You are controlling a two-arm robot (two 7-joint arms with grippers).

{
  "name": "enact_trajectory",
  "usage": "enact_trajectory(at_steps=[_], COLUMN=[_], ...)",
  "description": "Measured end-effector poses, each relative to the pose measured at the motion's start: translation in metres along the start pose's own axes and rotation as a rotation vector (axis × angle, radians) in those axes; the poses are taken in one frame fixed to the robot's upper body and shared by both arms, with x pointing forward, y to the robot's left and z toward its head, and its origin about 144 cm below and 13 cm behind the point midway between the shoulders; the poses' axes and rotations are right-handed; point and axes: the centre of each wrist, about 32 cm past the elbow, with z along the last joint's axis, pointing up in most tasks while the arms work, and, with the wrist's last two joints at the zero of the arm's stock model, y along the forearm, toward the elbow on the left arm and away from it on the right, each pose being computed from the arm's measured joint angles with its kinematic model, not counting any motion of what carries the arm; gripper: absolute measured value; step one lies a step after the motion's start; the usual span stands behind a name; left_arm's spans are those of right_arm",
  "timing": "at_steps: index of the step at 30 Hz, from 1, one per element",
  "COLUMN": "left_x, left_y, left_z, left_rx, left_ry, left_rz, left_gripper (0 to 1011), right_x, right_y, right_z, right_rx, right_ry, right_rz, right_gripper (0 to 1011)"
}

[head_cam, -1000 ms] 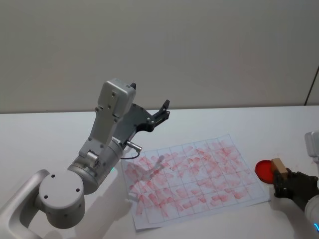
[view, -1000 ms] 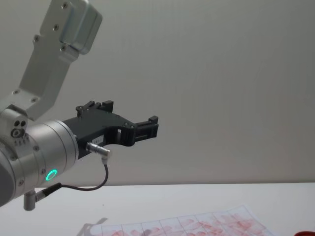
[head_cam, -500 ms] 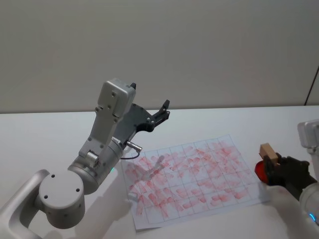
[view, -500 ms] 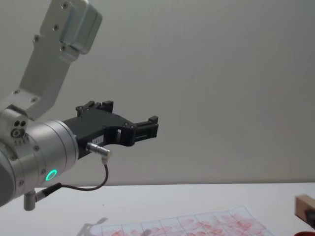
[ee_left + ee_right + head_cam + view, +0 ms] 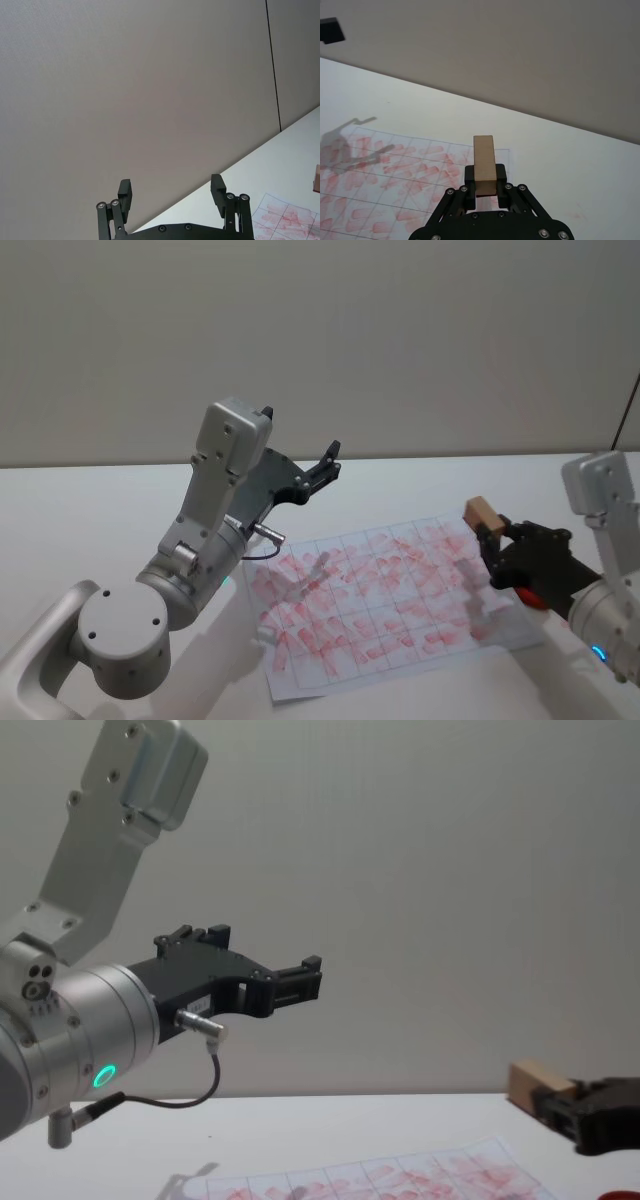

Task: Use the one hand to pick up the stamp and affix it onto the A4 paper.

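Silver-grey left arm [image 5: 215, 530] rises from the counter [image 5: 90, 510] at the 9 o'clock side of the A4 paper [image 5: 390, 605]. Its left pincer [image 5: 328, 458] is held high over the sheet's 11 o'clock corner, spread wide with nothing in it. The paper lies flat and skewed, its grid crowded with red-pink marks, and the arm's shadow crosses its left part. Bare counter runs from the sheet's 12 o'clock edge back to the wall, and more lies open past the 3 o'clock edge. At the 2 o'clock corner the right pincer [image 5: 492, 532] hangs clear above the sheet's edge. It is clamped on the stamp [image 5: 481, 511], gripping the wooden block by one end so that the rest juts out past the fingertips. A sliver of a red pad [image 5: 526, 593] shows under the right pincer, just off the paper's 3 o'clock edge.
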Motion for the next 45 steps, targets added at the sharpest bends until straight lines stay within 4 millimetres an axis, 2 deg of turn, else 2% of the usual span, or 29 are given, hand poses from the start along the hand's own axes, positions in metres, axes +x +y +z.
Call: enact_trajectory(at_steps=[11,18,31,45], left_x=[0.000,0.000,0.000,0.000], left_y=[0.000,0.000,0.000,0.000], left_z=[0.000,0.000,0.000,0.000], left_rx=[0.000,0.000,0.000,0.000], left_ry=[0.000,0.000,0.000,0.000], left_rz=[0.000,0.000,0.000,0.000], left_gripper=[1001,1001,1001,1001], right_x=[-0.003,-0.005,-0.007,-0.005], right_y=[0.006,0.006,0.005,0.008], right_z=[-0.001,-0.006,-0.015,-0.019], right_rx=[-0.017,-0.093,-0.211,-0.257], right_ry=[0.017,0.037,0.039,0.020], right_rz=[0.128,0.176,0.196,0.200], right_gripper=[216,214,214,214])
